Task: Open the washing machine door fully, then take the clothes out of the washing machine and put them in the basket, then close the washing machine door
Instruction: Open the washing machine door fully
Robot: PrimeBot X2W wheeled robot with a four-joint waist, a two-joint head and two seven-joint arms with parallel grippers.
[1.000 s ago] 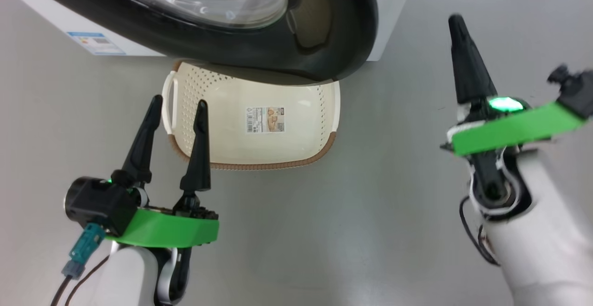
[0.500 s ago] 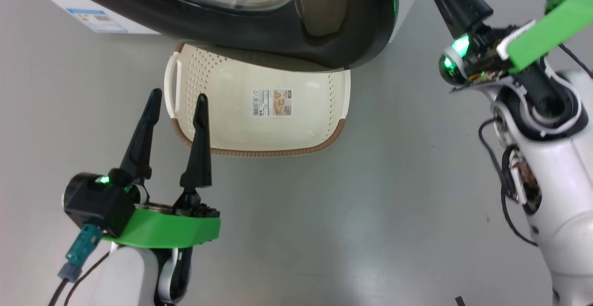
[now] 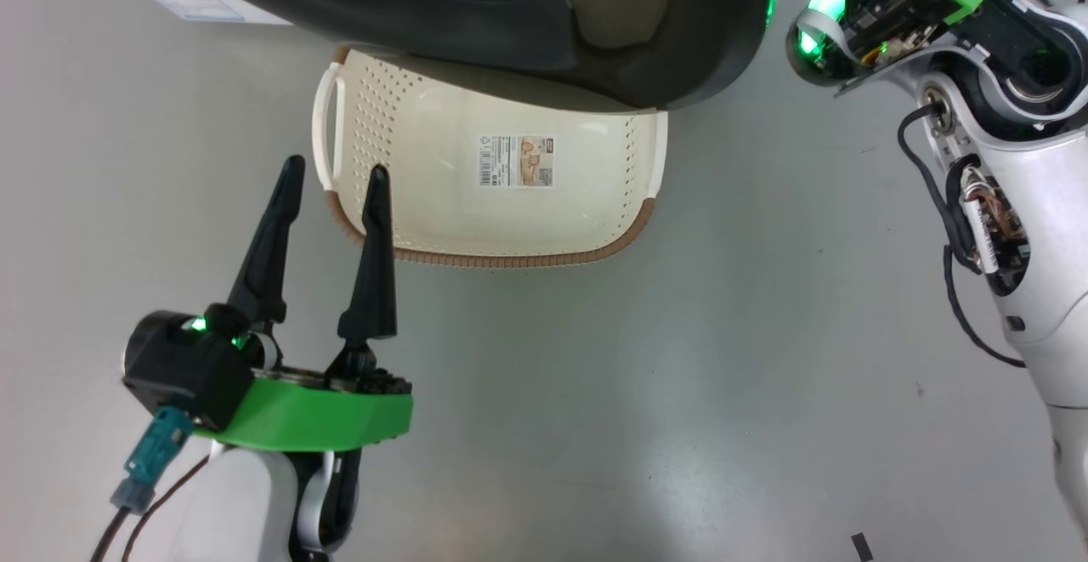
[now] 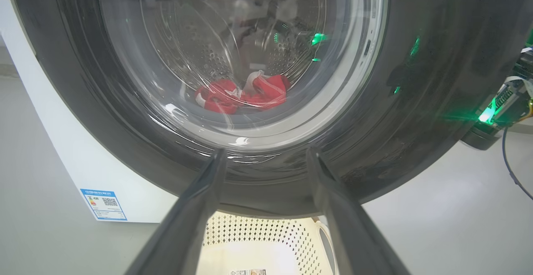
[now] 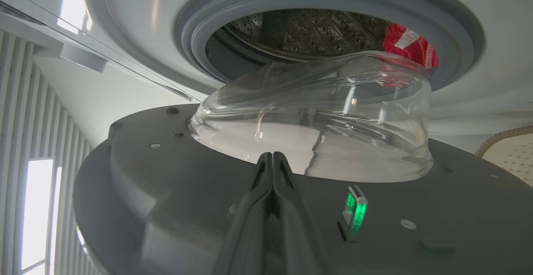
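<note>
1. While its two fingers stand spread wide with nothing between them, the left end effector (image 3: 335, 166) hangs above the grey floor (image 3: 595, 417), its tips at the near left corner of the basket (image 3: 501, 260).
2. Beyond those tips the basket sits on the floor with a sticker (image 3: 518, 162) on its inside bottom. Its far edge is tucked under the washing machine door (image 3: 510, 35).
3. Straight ahead of the left end effector, in the left wrist view, the door's glossy black rim rings the clear window. Through the glass, red clothes (image 4: 250, 94) lie low in the perforated steel drum.
4. Left of the left fingers stands the white washing machine (image 4: 62, 142), a blue label (image 4: 103, 204) at its lower corner.
5. The right end effector (image 5: 271, 155) has its fingers pressed together, pinching nothing. It points along the door's grey inner face, tips just short of the base of the bulging glass bowl. Whether it touches the door cannot be told.
6. Past the right tips the door stands partly open, with a gap between the bowl and the grey rubber-ringed opening.
</note>
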